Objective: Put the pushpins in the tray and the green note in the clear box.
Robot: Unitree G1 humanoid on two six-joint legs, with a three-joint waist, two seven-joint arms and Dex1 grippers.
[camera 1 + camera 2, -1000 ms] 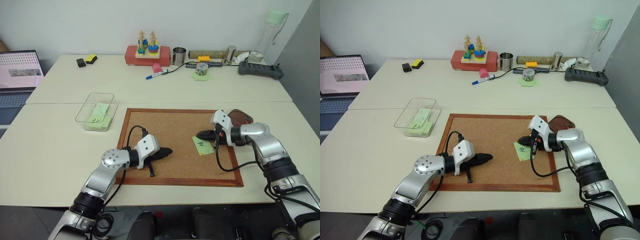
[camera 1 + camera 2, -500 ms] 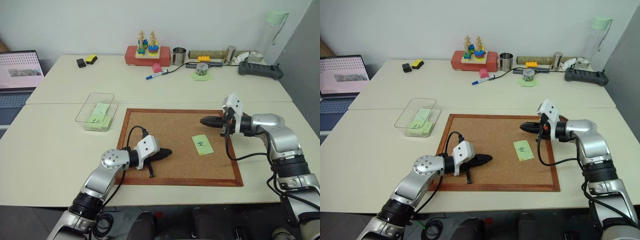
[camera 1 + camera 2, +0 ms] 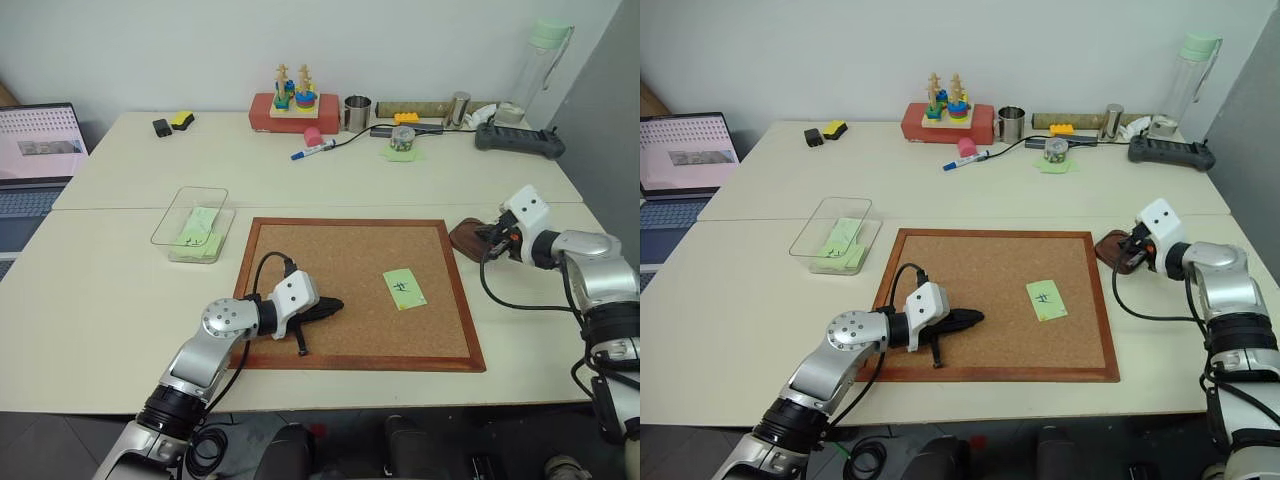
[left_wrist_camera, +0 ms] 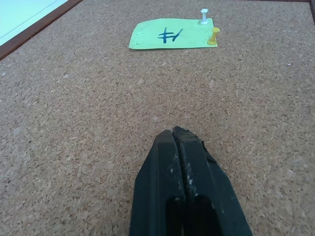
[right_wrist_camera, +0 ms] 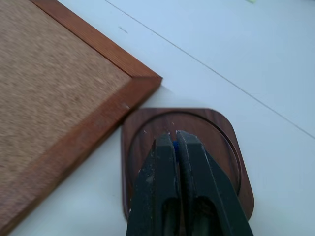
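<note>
The table carries a wood-framed cork board at its middle. On the board lies the green note with a dark handwritten mark, right of centre; in the left wrist view two pushpins stand at one edge of it — a white one and a yellow one.

The clear box sits on the table just beyond the board's far left corner, with pale green sheets inside. The tray, a dark brown rounded-square dish, rests just outside the board's far right corner, touching the frame.

The left gripper lies low over the left part of the board, pointing toward the note, its fingers pressed together with nothing between them. The right gripper hovers over the tray, its fingers nearly closed — a bit of blue shows in the narrow slit at their tips, too small to identify.
</note>
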